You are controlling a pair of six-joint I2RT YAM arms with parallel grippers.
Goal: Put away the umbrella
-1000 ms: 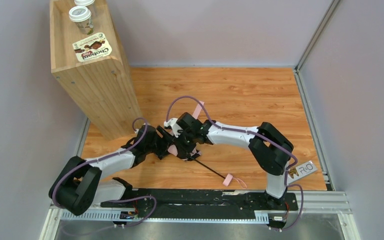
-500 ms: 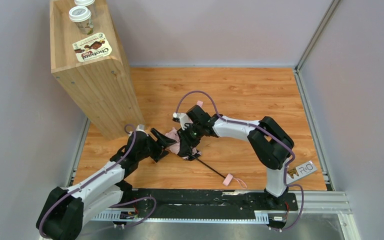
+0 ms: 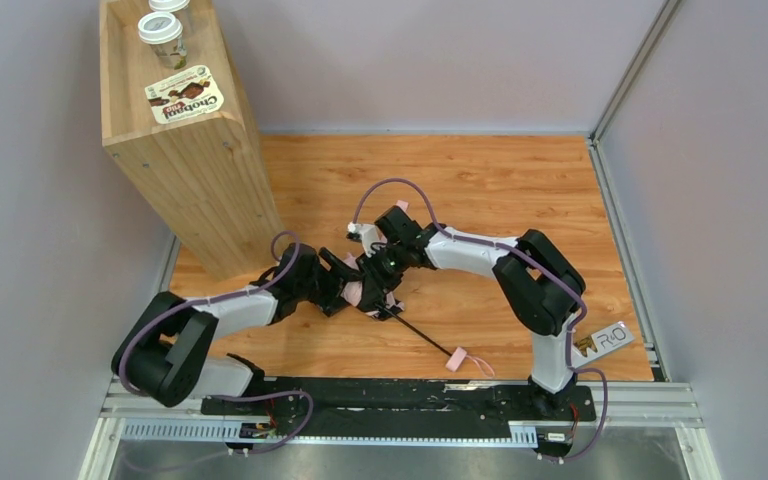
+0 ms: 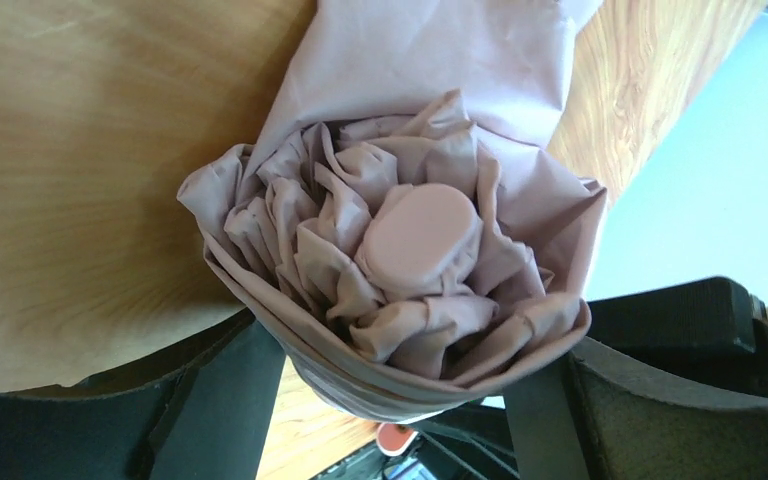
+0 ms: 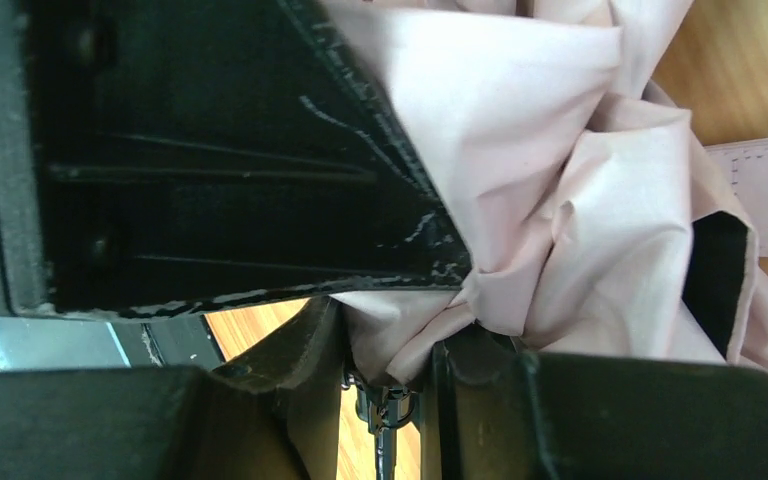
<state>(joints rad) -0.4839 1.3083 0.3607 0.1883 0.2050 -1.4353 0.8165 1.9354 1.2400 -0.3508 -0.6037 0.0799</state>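
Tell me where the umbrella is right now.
In the top view the umbrella lies centrally, bunched between the left gripper and the right gripper, its black shaft running toward the near right edge.

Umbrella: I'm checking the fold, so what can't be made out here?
Top view: umbrella canopy mostly hidden under both jaws; strap detail too small.
Left wrist: fabric hides the shaft.
Right wrist: a black part blocks the left half; fabric runs off top and right edges.

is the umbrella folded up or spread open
Folded: the umbrella is a loose bundle of pink fabric, gripped by the left pincer and the right pincer.
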